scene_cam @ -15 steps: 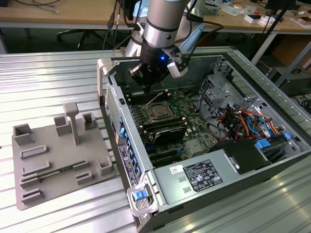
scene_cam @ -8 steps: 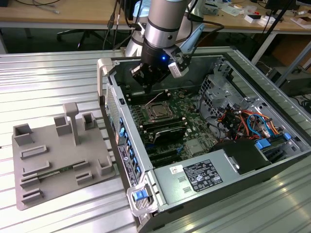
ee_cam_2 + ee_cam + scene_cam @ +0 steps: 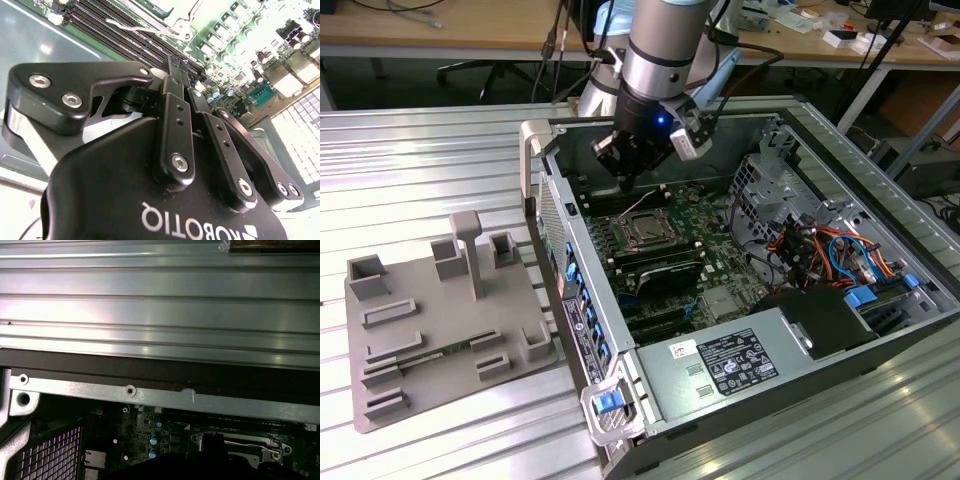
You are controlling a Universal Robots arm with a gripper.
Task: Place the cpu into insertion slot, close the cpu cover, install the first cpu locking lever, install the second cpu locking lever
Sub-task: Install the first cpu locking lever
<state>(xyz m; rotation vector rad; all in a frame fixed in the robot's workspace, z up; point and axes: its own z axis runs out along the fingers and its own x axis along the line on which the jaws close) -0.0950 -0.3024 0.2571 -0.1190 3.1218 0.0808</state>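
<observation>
Gripper (image 3: 625, 180) closed on nothing, fingers pinched to a narrow tip, hovers just behind the cpu cover (image 3: 645, 232), which sits shut over the insertion slot mid-motherboard.

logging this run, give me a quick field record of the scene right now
gripper: above the motherboard, just behind the socket, fingers together, holding nothing visible
cpu: seated in the socket
cover: appears closed over the cpu
computer case: open, lying on its side
grey fixture tray: on the exterior view's left, beside the case
</observation>
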